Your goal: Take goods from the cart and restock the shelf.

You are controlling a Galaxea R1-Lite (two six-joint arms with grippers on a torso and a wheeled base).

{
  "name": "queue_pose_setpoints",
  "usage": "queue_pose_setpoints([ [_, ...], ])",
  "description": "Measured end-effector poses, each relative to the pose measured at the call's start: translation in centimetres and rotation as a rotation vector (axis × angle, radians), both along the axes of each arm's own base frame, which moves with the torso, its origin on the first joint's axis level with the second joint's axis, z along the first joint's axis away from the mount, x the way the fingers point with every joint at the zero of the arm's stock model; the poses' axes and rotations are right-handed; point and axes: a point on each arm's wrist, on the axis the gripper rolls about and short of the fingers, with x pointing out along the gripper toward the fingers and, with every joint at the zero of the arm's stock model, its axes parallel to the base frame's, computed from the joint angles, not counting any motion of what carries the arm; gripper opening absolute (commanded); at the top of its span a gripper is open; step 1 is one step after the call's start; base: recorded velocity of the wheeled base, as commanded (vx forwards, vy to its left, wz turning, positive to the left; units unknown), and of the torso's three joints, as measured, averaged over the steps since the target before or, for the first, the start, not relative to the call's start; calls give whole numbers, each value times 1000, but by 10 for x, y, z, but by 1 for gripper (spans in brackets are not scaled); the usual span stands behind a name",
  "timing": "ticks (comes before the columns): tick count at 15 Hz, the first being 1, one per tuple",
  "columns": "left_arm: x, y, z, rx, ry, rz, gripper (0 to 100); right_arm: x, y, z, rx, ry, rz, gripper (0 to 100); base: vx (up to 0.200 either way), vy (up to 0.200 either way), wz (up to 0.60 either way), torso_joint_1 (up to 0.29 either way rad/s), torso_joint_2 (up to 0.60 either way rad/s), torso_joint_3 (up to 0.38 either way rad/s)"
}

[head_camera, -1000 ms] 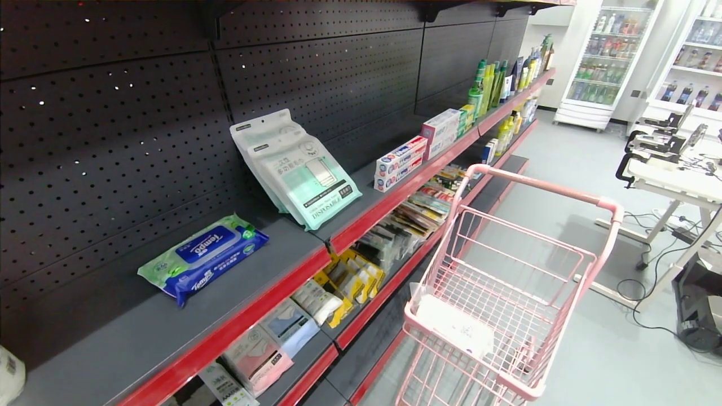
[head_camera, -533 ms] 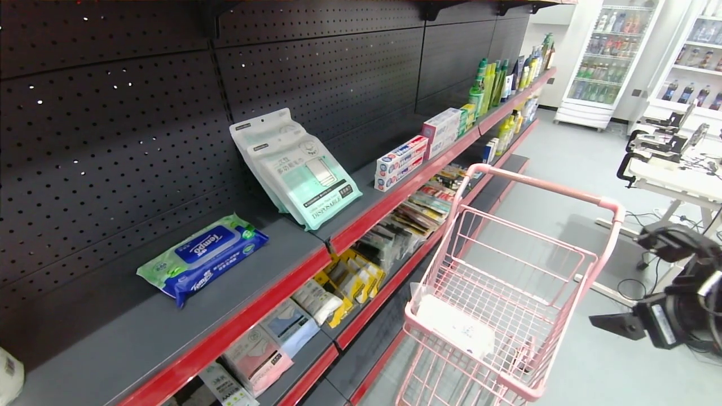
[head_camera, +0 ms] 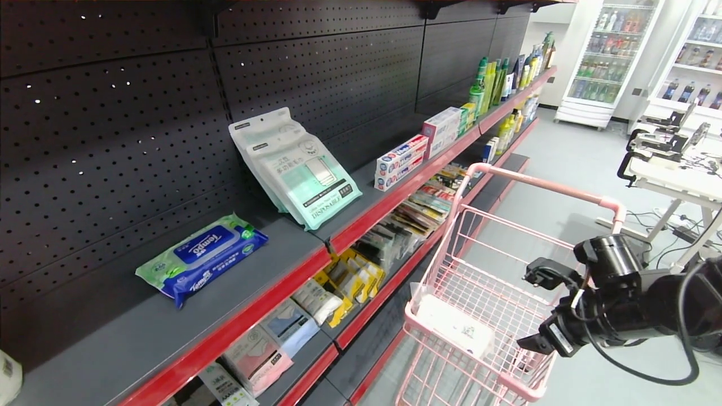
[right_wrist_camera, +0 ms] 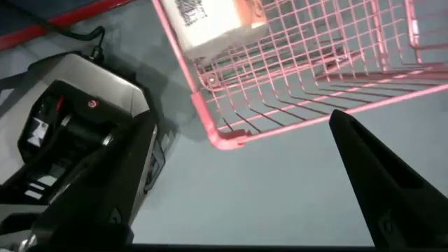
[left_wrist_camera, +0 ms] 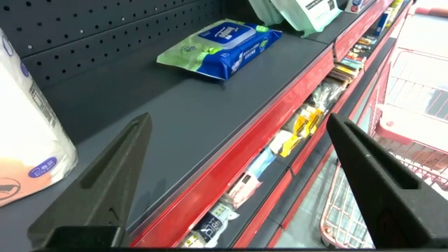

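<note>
- Pink wire cart (head_camera: 541, 187) is parked right beside the shelf (head_camera: 248, 276). The only item I can see in it is a white pack (head_camera: 456, 328), lying at the near end of the basket.
- Big change in the last second: my right arm has swung in from the right, where there was just floor before. The right gripper (head_camera: 537, 311) is now by the cart's near right corner, fingers spread wide with nothing in them.
- Cart, pack and shelf stock haven't budged.
- Left gripper (left_wrist_camera: 238, 119) is also spread apart and empty. It points level toward the bare grey shelf, well short of the blue-green wipes pack (left_wrist_camera: 220, 45).
- My read: this is the approach for the first pick. The gripper has to get over the rim and down onto the pack, and I could clip that wire wall.
</note>
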Motion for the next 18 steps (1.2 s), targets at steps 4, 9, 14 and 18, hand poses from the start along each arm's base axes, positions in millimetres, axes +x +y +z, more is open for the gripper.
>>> queue_pose_setpoints([
  [4,0,0,0,0,0,0,100,28,34,-17,27,-23,-22,100,0,0,0,0,0,0],
  [9,0,0,0,0,0,0,100,58,51,-46,-5,-14,-35,100,0,0,0,0,0,0],
  [14,0,0,0,0,0,0,100,76,65,-69,-60,-9,-26,100,0,0,0,0,0,0],
  [18,0,0,0,0,0,0,100,90,75,-80,-82,-23,9,100,0,0,0,0,0,0],
])
